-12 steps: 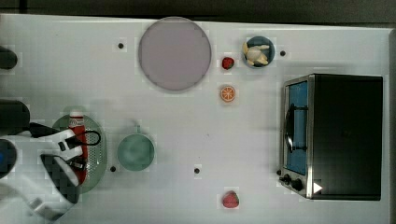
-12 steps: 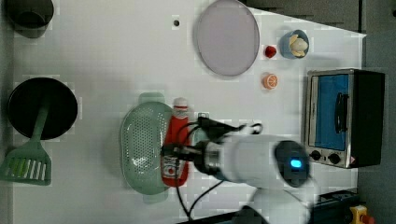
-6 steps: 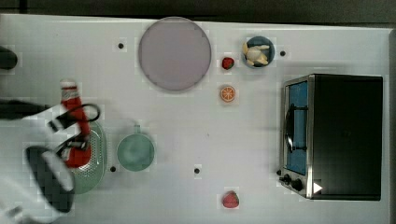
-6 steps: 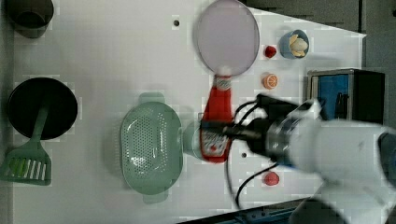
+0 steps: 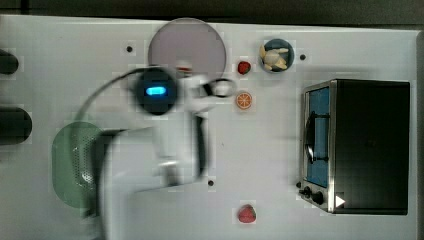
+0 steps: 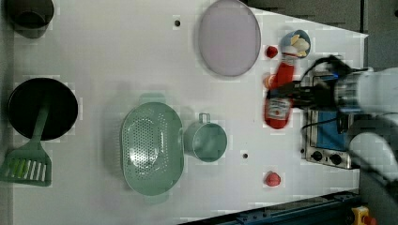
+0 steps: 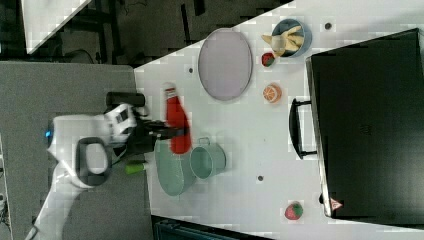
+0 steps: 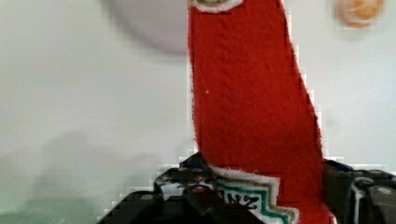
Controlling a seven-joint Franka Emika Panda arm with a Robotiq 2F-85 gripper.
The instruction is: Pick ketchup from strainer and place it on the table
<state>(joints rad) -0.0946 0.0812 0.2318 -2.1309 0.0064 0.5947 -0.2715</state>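
Observation:
The ketchup (image 6: pixel 280 96), a red bottle with a white cap and label, hangs in the air above the white table (image 6: pixel 103 51), clear of the strainer. My gripper (image 6: pixel 290 93) is shut on its lower body around the label. The right view shows the ketchup (image 7: pixel 176 122) in the gripper (image 7: pixel 170 131) in front of the strainer's far end. In the wrist view the bottle (image 8: pixel 252 102) rises from between the dark fingers (image 8: pixel 196 191). The pale green strainer (image 6: pixel 151 147) holds nothing. In the top view my blurred arm covers part of the strainer (image 5: pixel 72 165).
A round green cup (image 6: pixel 206 140) stands beside the strainer. A grey-purple plate (image 5: pixel 187 47), an orange slice (image 5: pixel 243 100), a small bowl (image 5: pixel 276 55) and a toaster oven (image 5: pixel 355 145) lie beyond. A strawberry (image 5: pixel 246 213) sits near the front edge. A black pan (image 6: pixel 42 108) and green spatula (image 6: pixel 26 164) are on the left view's left.
The ketchup has been lifted out of the strainer and carried away from it toward the plate and oven side. The strainer is left empty.

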